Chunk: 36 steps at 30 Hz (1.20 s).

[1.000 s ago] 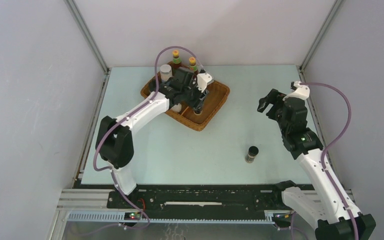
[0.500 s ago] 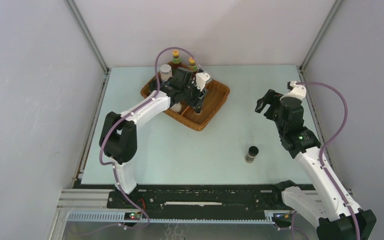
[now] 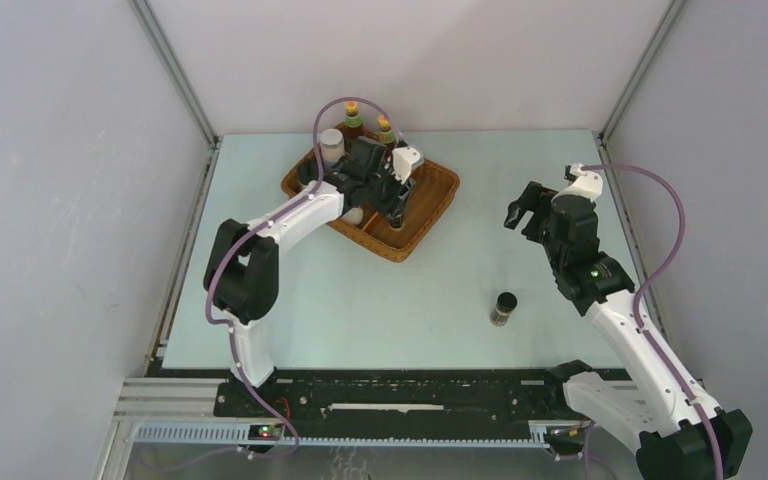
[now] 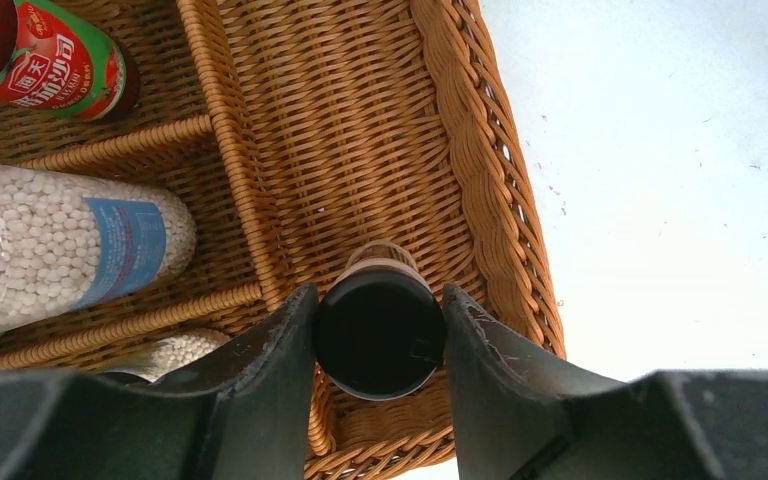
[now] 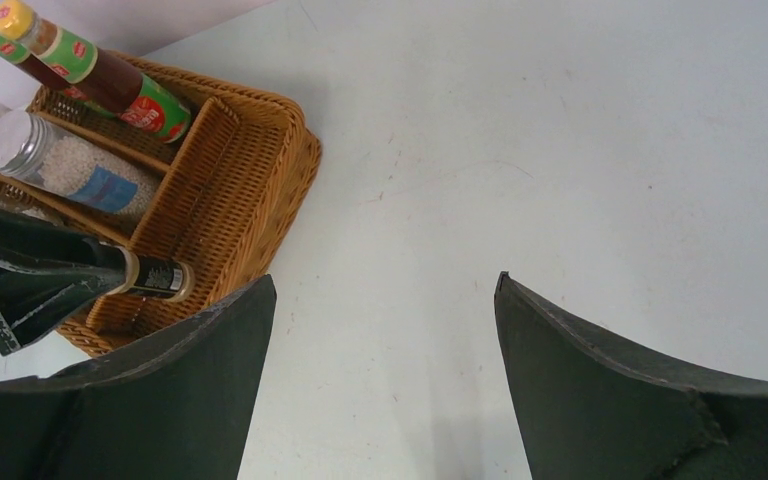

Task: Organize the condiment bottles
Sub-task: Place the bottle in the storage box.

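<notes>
Left wrist view: the left gripper (image 4: 378, 300) pinches a black-capped bottle (image 4: 378, 345) inside the brown basket (image 4: 480, 180), near a sauce bottle (image 4: 55, 65) with white Chinese writing on its red and green label and a jar (image 4: 70, 245) whose blue label is too blurry to read. The right gripper (image 5: 385, 285) is spread wide and empty over the pale green table (image 3: 380, 300), where one small dark bottle (image 3: 503, 308) stands alone between white walls (image 3: 410, 50).

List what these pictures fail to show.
- Top view: the left gripper covers the middle compartments of the wicker tray.
- Left wrist view: the black-capped bottle hides its own base under its cap; contact with the tray floor is unclear.
- Top view: the lone bottle on the table is too small to read its label.
</notes>
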Motion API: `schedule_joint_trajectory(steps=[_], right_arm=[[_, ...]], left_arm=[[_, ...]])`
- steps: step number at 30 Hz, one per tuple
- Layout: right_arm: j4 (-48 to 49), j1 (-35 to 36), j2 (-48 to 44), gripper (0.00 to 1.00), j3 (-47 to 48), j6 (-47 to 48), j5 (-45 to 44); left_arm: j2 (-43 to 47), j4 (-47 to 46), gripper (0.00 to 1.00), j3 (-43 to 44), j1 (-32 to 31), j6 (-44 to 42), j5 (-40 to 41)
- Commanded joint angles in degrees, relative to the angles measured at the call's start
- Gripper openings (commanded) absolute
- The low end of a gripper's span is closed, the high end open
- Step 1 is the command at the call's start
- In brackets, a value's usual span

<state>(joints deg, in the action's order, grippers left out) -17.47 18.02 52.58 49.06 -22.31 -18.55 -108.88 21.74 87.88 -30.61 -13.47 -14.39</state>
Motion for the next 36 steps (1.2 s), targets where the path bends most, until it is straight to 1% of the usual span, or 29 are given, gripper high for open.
schedule_joint_trajectory(steps=[1,28,30,33,36], right_arm=[[1.58,0.51,-0.45,0.89,-0.62,0.42,-1.21],[2.01,2.27,-0.07,0.88,-0.72,0.5,-1.91],[1.94,2.35,-0.07,0.89,-0.72,0.5,-1.92],[1.92,2.33,-0.08,0.89,-0.72,0.53,-1.9],[1.83,2.28,-0.13,0.89,-0.72,0.6,-1.94]], left_arm=[[-0.5,-2.49,0.0,-0.05,0.46,0.73,-1.45],[-3.11,-2.15,0.0,1.68,0.72,0.9,-1.11],[-3.04,-2.18,0.03,1.68,0.72,0.94,-1.03],[-3.03,-2.15,0.14,1.62,0.72,1.06,-0.76],[-3.05,-2.02,0.19,1.53,0.73,1.16,-0.83]])
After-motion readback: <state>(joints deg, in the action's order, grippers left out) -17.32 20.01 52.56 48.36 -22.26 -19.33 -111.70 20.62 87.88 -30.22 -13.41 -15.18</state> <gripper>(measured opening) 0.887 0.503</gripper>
